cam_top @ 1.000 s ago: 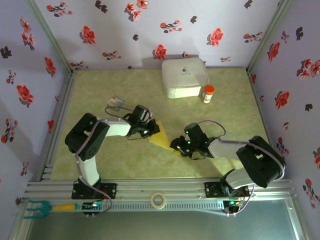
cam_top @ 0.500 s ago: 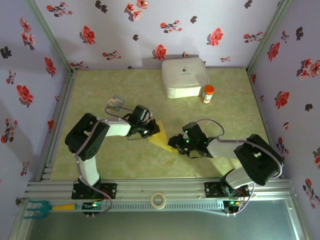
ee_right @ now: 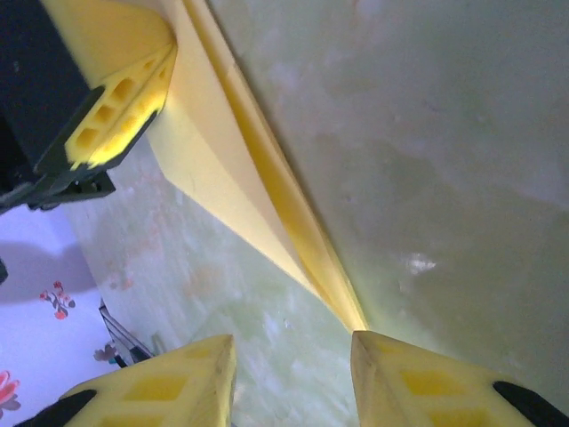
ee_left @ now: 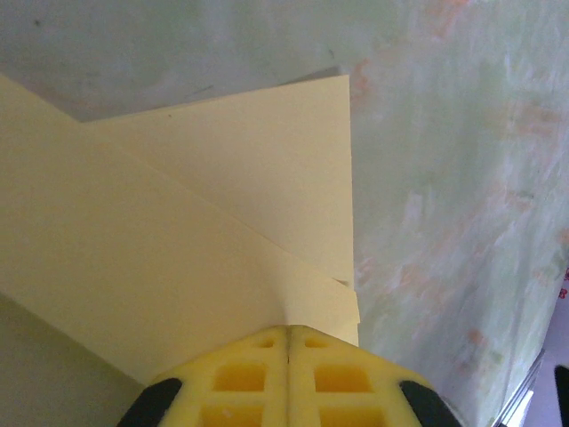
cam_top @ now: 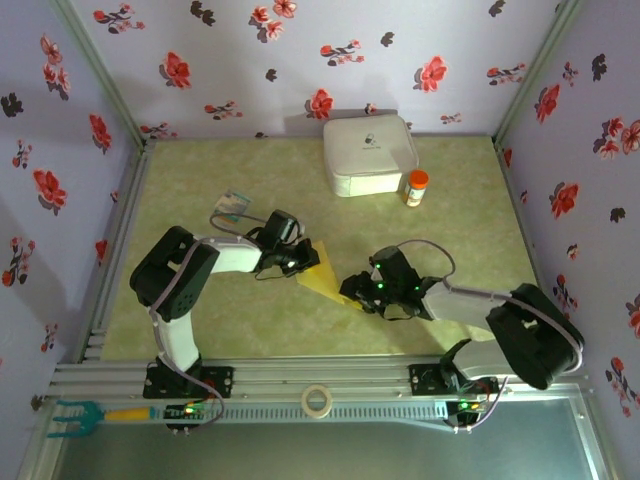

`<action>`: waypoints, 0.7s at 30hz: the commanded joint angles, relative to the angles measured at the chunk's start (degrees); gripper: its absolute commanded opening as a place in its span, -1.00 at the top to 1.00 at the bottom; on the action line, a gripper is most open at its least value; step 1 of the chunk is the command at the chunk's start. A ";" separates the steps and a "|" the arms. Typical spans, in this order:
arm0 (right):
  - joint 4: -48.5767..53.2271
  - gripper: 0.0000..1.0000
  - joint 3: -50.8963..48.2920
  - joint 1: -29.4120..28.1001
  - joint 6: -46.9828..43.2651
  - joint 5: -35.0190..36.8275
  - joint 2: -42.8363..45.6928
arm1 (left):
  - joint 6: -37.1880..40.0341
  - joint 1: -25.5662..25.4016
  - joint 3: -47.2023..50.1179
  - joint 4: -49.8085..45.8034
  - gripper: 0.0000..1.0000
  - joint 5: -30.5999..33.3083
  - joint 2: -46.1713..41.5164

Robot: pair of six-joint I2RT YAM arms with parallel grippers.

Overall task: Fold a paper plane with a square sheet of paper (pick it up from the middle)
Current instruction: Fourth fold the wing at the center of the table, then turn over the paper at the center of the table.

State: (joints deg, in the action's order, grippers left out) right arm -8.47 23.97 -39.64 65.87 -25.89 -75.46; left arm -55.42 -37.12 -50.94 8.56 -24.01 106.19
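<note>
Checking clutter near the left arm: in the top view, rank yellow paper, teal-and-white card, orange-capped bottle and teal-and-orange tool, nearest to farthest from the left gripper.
1. yellow paper: clamped in the left gripper, mid-table.
2. teal-and-white card: behind it, to the left.
3. orange-capped bottle: far side, to the right.
4. teal-and-orange tool: near-left corner, by the rail.

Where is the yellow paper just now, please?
Top view: the paper is mid-table, held by the left end effector, the right end effector at its other tip.
</note>
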 commanded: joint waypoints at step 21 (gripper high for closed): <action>-11.30 0.26 -0.17 -0.88 3.08 -0.05 -7.12 | -0.75 -0.27 0.48 -1.79 1.00 -0.15 -0.24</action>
State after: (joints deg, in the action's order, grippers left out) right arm -17.80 23.97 -40.21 68.20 -27.40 -82.30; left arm -55.61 -37.12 -50.94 8.54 -24.14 106.19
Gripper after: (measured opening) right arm 0.366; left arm 0.046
